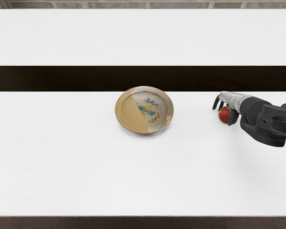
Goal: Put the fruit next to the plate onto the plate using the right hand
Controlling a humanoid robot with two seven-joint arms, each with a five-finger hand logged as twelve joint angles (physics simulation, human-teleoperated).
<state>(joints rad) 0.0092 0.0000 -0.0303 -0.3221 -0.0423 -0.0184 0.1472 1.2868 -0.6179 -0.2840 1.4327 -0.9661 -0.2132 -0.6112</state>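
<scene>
White tabletop (86,167) fills the view, a dark band crossing it behind the plate (123,113). The right hand (228,106), well to the right of the plate, curls its fingers (215,103) around the red fruit (224,114), thumb on one side and the others opposite. The fruit looks round, with no clear long axis, and its stem direction is too small to tell.

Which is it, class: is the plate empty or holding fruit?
Empty. The plate shows only its painted pattern; the red fruit lies off it to the right, on the table, by the right hand.
</scene>
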